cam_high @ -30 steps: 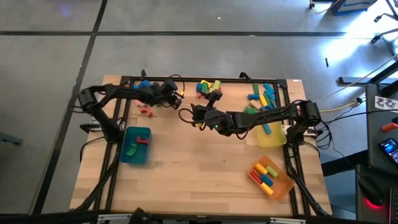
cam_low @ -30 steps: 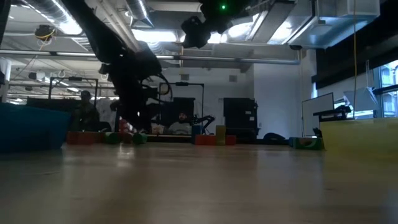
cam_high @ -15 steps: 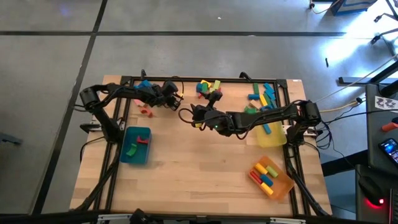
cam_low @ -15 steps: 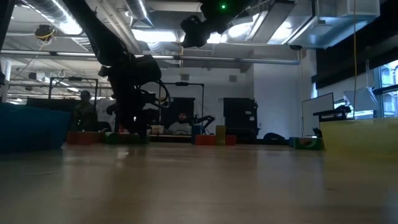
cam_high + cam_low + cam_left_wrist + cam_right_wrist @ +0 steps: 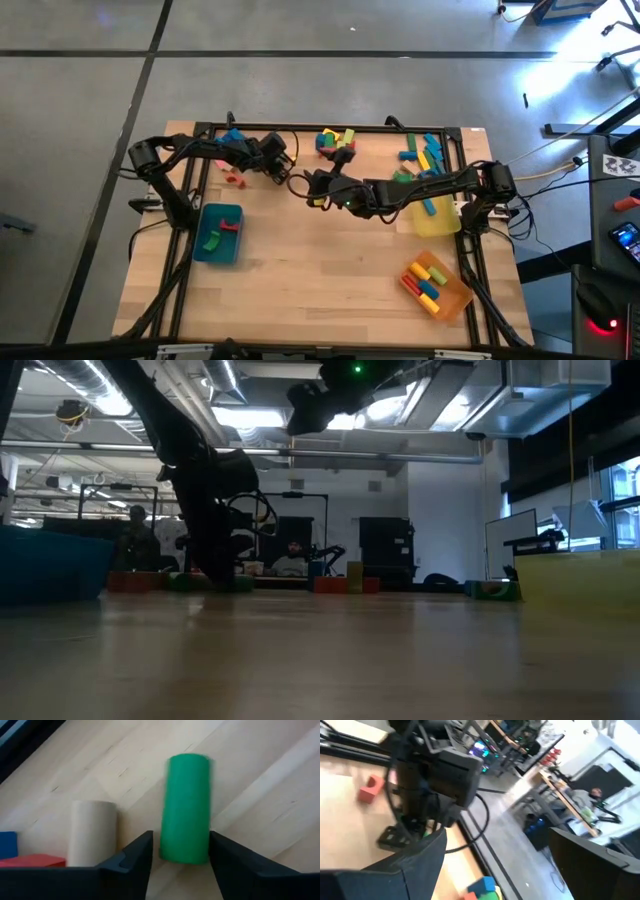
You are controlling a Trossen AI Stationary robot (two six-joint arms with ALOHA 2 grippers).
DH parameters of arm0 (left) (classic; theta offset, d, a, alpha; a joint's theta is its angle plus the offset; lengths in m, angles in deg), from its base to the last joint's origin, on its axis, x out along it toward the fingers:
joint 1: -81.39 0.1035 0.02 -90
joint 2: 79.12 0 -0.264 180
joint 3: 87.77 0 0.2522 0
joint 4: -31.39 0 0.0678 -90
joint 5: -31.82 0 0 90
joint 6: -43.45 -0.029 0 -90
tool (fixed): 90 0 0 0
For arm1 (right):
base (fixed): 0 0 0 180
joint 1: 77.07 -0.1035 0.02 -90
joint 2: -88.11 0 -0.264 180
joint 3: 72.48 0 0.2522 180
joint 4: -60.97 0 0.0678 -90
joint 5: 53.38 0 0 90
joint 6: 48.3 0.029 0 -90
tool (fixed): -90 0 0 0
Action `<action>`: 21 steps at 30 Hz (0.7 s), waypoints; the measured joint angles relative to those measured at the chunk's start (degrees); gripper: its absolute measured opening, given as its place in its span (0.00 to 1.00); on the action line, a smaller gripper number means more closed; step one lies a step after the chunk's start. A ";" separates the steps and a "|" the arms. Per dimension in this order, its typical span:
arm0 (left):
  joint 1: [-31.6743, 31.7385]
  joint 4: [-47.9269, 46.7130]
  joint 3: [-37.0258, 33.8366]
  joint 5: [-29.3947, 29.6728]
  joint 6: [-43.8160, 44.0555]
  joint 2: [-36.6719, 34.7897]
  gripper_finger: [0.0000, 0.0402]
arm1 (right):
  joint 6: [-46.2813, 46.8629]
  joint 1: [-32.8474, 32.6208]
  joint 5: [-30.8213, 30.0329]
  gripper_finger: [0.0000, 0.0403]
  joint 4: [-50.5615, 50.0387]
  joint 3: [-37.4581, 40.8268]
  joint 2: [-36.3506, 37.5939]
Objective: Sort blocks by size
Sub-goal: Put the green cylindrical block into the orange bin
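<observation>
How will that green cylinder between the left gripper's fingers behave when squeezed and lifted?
The green cylinder lies on its side on the table, so it will probably roll if nudged. It looks rigid and smooth, so it may slip. The left gripper straddles one end only; it could pivot.

Grey floor (image 5: 330, 25) spreads beyond my table (image 5: 320, 280). Ahead of me hang ceiling lights (image 5: 235, 418) and ducts (image 5: 540, 395); a window (image 5: 610, 495) glows alongside.
</observation>
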State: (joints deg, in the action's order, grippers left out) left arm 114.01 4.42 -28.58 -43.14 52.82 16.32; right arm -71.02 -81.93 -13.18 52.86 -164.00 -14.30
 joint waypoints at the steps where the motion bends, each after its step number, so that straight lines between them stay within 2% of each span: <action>1: 0.00 0.03 0.00 0.05 -0.68 0.00 0.38 | 0.01 0.00 0.99 0.86 -0.03 0.00 0.00; 5: 0.00 0.17 0.00 0.12 -2.37 0.00 0.29 | -0.06 0.00 3.33 0.86 -0.93 0.00 0.00; 16: -0.80 -0.18 -0.02 0.16 -3.81 -0.37 0.32 | -0.25 0.00 3.96 0.86 -1.60 0.02 0.00; 21: -3.12 -3.21 -0.02 0.12 -4.31 -3.82 0.30 | -0.47 0.00 3.92 0.86 -1.57 0.02 0.00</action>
State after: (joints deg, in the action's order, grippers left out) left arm 110.89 1.22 -28.60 -43.02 48.51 12.50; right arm -71.48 -81.93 -9.26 51.28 -163.98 -14.30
